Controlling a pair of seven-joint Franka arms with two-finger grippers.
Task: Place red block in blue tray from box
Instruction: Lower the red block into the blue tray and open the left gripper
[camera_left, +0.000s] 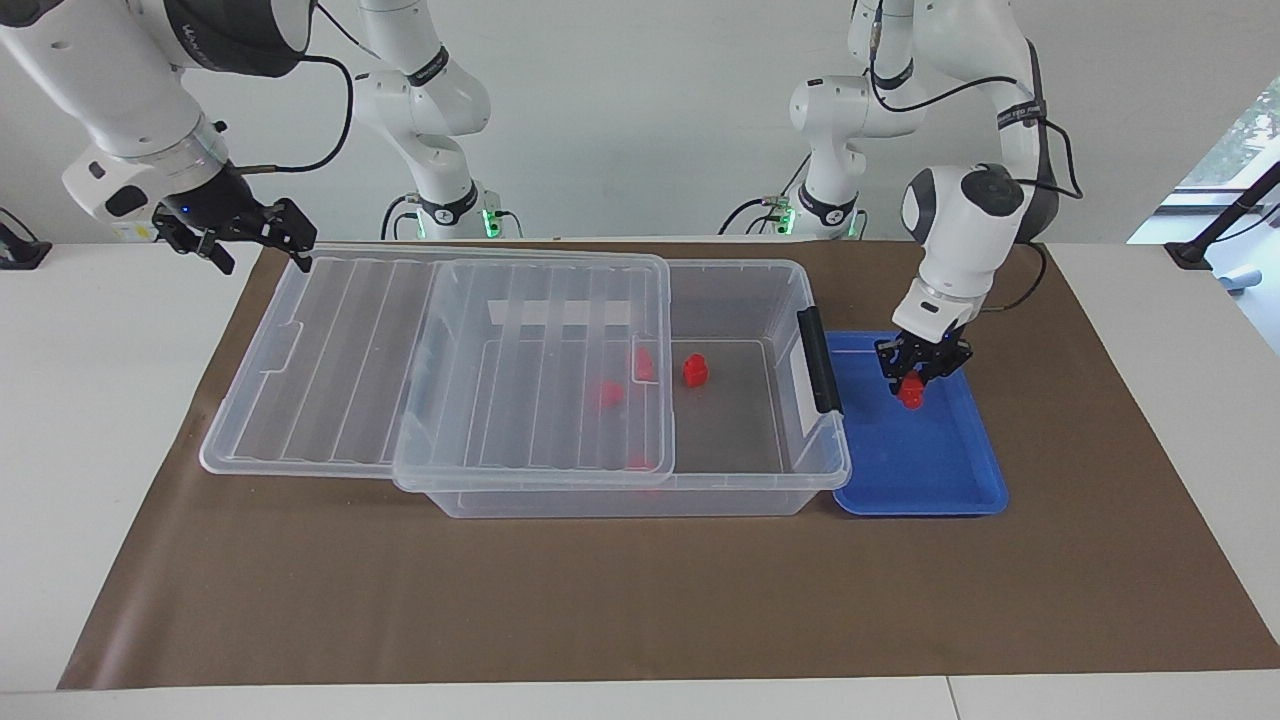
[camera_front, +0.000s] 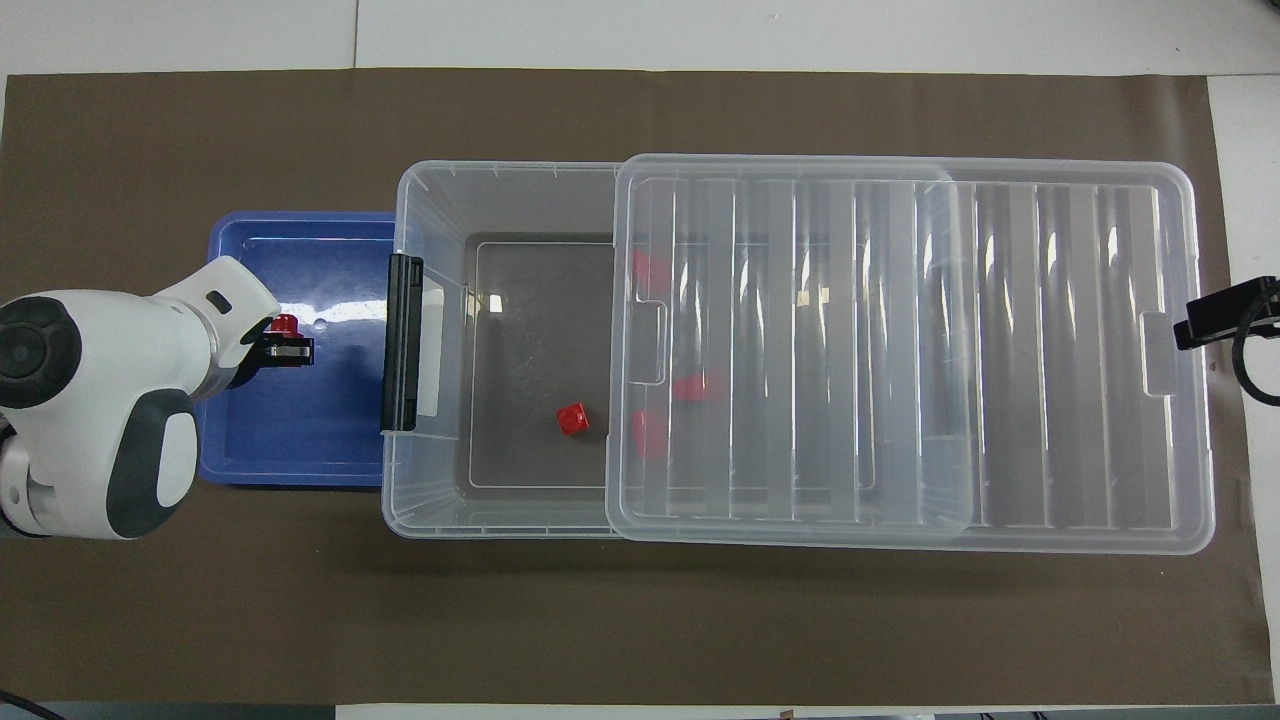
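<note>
The clear box (camera_left: 745, 300) stands mid-table, its ribbed lid (camera_left: 340, 350) slid partway off toward the right arm's end. One red block (camera_left: 694, 370) lies uncovered on the box floor (camera_front: 572, 419). Others show blurred under the lid (camera_left: 607, 392). The blue tray (camera_left: 930, 470) sits beside the box at the left arm's end (camera_front: 300, 440). My left gripper (camera_left: 912, 385) is low over the tray, shut on a red block (camera_left: 911, 394), which also shows in the overhead view (camera_front: 286, 324). My right gripper (camera_left: 255, 240) hovers open at the lid's outer end.
A black clip handle (camera_left: 820, 360) sits on the box wall next to the tray. A brown mat (camera_left: 640, 600) covers the table under everything. The right gripper's tip (camera_front: 1215, 320) shows just off the lid's edge in the overhead view.
</note>
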